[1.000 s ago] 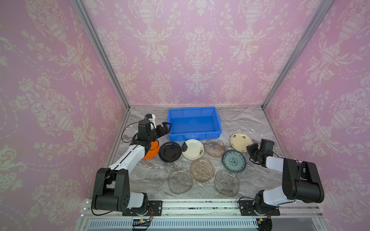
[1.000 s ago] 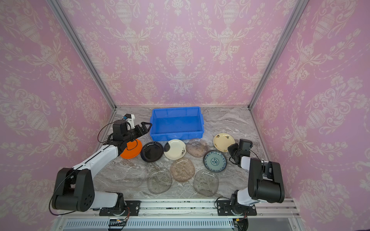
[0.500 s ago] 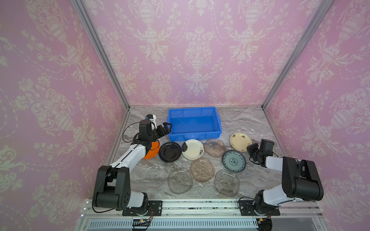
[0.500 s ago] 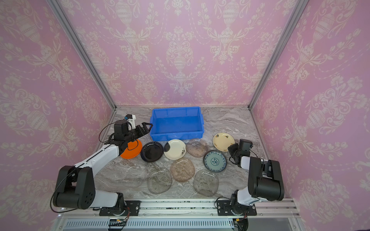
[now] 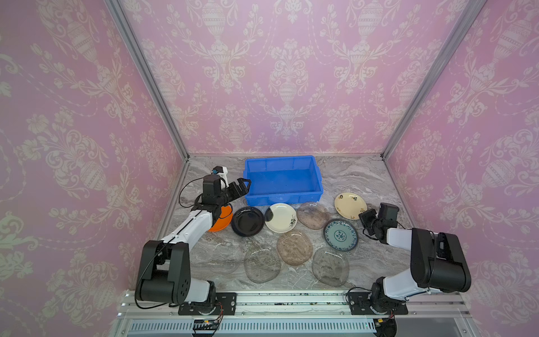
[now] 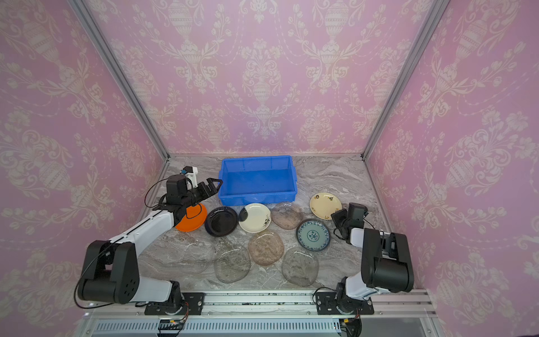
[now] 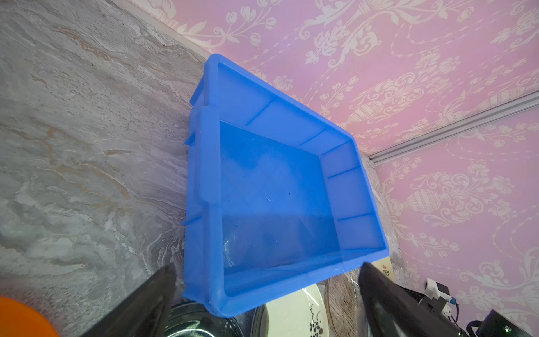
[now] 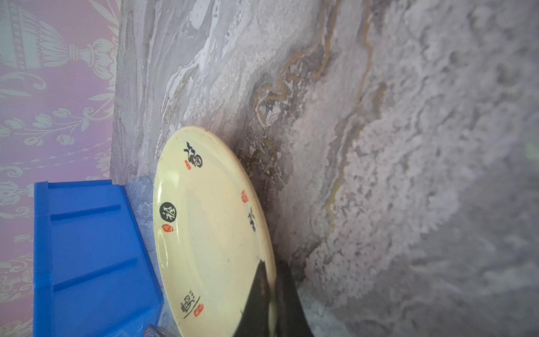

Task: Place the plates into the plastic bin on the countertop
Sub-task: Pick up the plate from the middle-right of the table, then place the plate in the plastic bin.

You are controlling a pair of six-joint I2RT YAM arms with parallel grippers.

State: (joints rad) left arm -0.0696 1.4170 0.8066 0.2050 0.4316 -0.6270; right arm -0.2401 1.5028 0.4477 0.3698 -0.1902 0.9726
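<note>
Nearest the front edge of the surface (image 5: 364, 181), three clear glass plates (image 5: 262, 264) lie flat in a loose row. Just behind them are a brown glass plate (image 5: 294, 248) and, to its right, a blue-patterned plate (image 5: 340, 235).

The next row back runs from left to right. There is an orange plate (image 5: 224, 219), partly hidden under the left arm, then a black plate (image 5: 247, 221), a white plate (image 5: 281, 217) with a dark blot, and a smoky glass plate (image 5: 313, 215).

The right hand (image 5: 364, 218) reaches in low from the right side. It is closed on the near rim of a pale yellow plate (image 5: 349, 205) with red and black marks. In the right wrist view the rim sits between the two dark fingers (image 8: 259, 294). Whether the plate has left the surface cannot be told.

The left hand (image 5: 240, 186) is spread wide and holds nothing. It hovers over the near left corner of the blue bin (image 5: 283, 197).

The bin stands at the back of the surface, close to the pink wall (image 5: 285, 87), with all the plates outside it.
</note>
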